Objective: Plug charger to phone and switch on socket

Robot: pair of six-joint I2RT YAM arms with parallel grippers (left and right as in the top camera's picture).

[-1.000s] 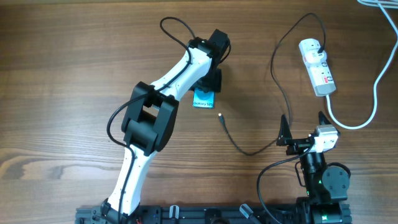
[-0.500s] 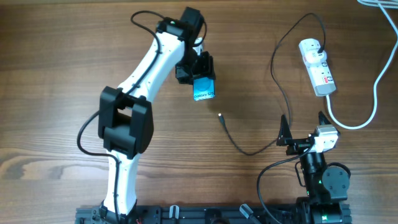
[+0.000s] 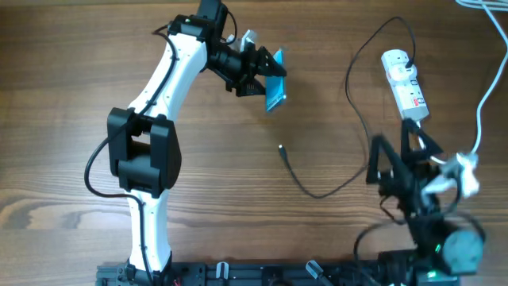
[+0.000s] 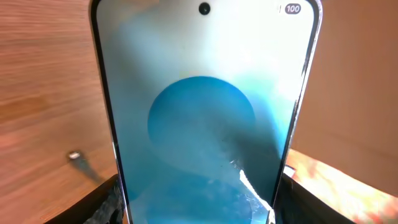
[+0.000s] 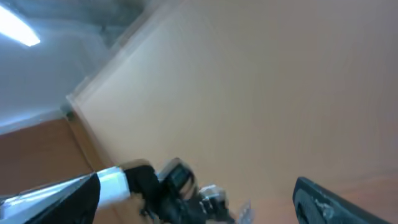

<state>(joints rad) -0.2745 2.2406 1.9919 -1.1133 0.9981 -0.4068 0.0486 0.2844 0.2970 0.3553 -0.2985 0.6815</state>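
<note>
Brown wood makes up the table (image 3: 63,119) top. The socket (image 3: 405,86) lies flat on it near the far right side, and its thick white cord (image 3: 476,119) loops away to the right of the socket. The charger (image 3: 317,193) is a thin black cable. Its white plug sits on the far end of the socket. From there the cable goes left of the socket, comes down toward the robot and bends across the wood. Its little tip (image 3: 281,147) lies bare on the table, well to the left of the socket and touching nothing. The phone (image 3: 275,89) is also well left of the socket, a bit farther back than the tip. It is tilted up on its edge in the left gripper (image 3: 268,75), whose jaws are closed tight on the phone's two long sides. In the left wrist view the blue screen fills the picture, and the dark fingers (image 4: 109,202) press on its lower edges. The right gripper (image 3: 401,155) is just on the robot's side of the socket and looks blurry. Its jaws are spread wide with nothing between them.
</note>
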